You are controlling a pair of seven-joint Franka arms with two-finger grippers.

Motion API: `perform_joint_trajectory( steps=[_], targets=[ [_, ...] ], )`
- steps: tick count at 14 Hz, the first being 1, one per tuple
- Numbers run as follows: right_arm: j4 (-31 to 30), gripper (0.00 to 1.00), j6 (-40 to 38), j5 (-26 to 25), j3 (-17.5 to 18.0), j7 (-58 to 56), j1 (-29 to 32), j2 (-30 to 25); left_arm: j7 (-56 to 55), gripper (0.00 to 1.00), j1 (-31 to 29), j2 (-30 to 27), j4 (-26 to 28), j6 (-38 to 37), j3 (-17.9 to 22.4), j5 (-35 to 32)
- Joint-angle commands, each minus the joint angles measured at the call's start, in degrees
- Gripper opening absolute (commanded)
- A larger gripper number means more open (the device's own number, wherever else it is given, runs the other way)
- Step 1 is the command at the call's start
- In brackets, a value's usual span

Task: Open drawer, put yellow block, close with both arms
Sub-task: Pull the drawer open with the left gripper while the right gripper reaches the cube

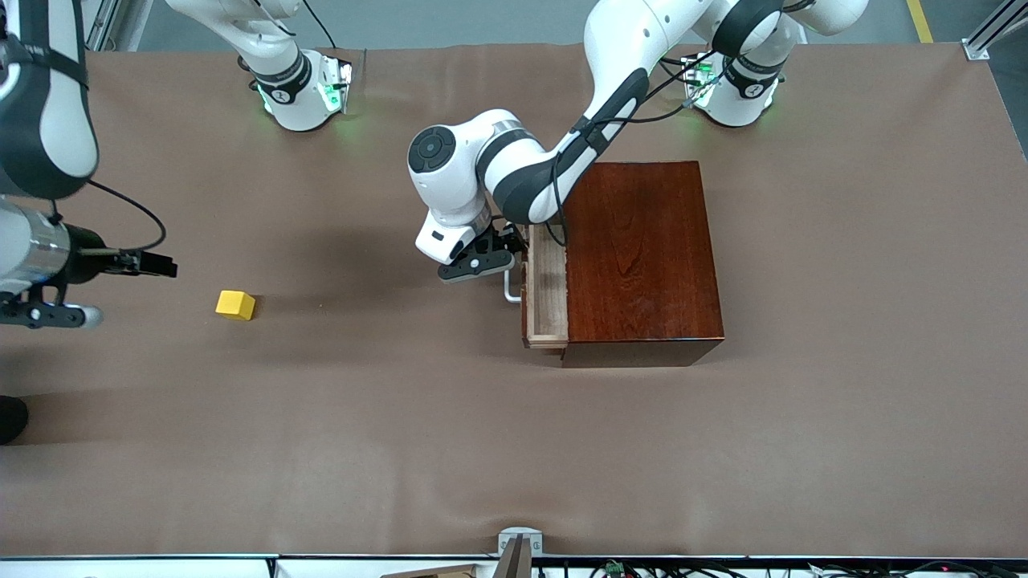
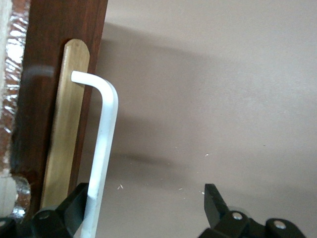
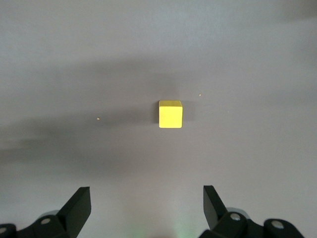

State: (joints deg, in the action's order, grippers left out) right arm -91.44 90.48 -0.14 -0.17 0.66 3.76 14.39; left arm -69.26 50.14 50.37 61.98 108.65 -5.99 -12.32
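The dark reddish-brown box [image 1: 642, 257] stands mid-table. Its drawer [image 1: 548, 289] is pulled out a little, so the pale-wood tray shows. My left gripper [image 1: 504, 245] is open at the drawer's white handle [image 1: 511, 291]. In the left wrist view the handle [image 2: 101, 148] runs between the open jaws of my left gripper [image 2: 146, 206], close against one finger [image 2: 74, 206]. The yellow block [image 1: 235, 305] lies on the table toward the right arm's end. My right gripper [image 1: 157, 263] is open and empty, in the air beside the block. In the right wrist view the block [image 3: 170, 114] lies ahead of my right gripper [image 3: 147, 206].
Brown cloth [image 1: 514, 449] covers the whole table. The arm bases [image 1: 301, 92] stand along its robot side. Open cloth lies between the block and the drawer. A small metal bracket [image 1: 520, 539] sits at the table edge nearest the front camera.
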Motion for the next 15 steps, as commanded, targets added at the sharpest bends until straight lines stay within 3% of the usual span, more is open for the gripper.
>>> perform_joint_trajectory(
  steps=[1, 4, 11, 15],
  targets=[
    [0.1, 1.00, 0.6, 0.8, 0.6, 0.9, 1.0, 2.4, -2.5, 1.00, 1.1, 2.1, -2.8, 4.0, -0.2, 1.5],
    [-1.0, 1.00, 3.1, 0.8, 0.6, 0.8, 1.2, 4.9, -4.4, 1.00, 1.8, 2.7, -2.8, 8.3, -0.2, 2.2],
    [-9.8, 1.00, 18.6, 0.8, 0.6, -1.6, 2.5, 7.8, -8.0, 1.00, 2.0, 3.7, -2.9, 17.2, -0.2, 2.4],
    [-11.7, 1.00, 23.7, 0.8, 0.6, -6.4, 4.1, 10.7, -8.4, 1.00, 1.8, 2.8, -2.8, 18.0, 0.1, 2.5]
  ],
)
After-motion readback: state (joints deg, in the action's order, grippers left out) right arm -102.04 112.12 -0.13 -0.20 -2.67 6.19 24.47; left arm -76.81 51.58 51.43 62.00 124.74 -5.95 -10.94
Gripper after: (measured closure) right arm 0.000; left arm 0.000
